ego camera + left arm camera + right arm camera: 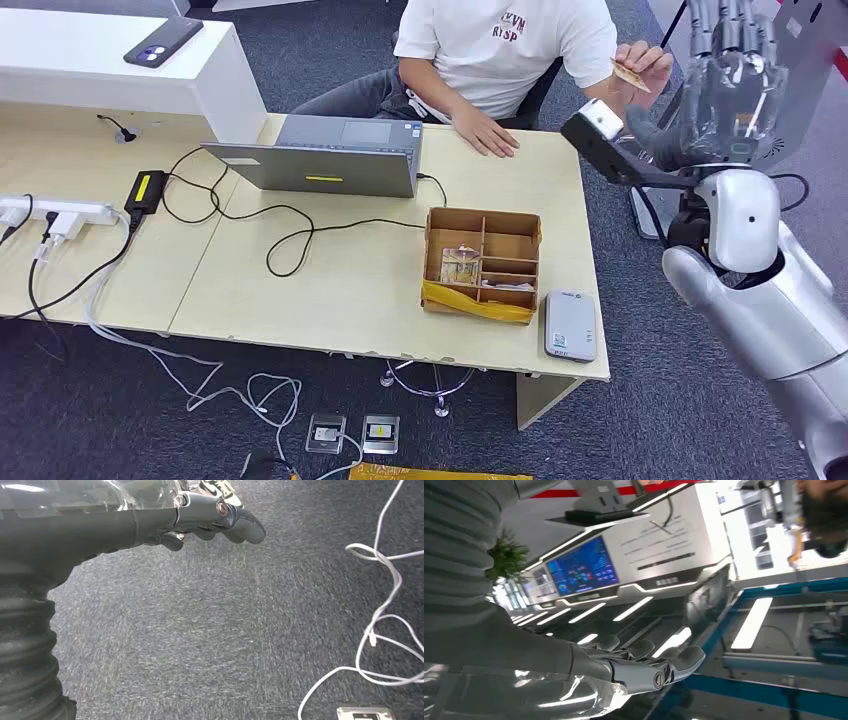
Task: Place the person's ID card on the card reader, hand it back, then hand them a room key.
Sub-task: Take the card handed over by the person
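A: Starting at the left, we are seeing the left hand (210,522) hanging above the carpet (225,630), fingers curled loosely, holding nothing.

B: Mid-table (330,290), we are noting the laptop (330,155), then the cardboard box (483,262) with the card reader (570,325) just beside it.

A: Further right, the person's hand (640,65) is pinching the room key card (630,75).

B: At far right, we are watching the right hand (735,75) raised near that card, fingers extended, gripping nothing.
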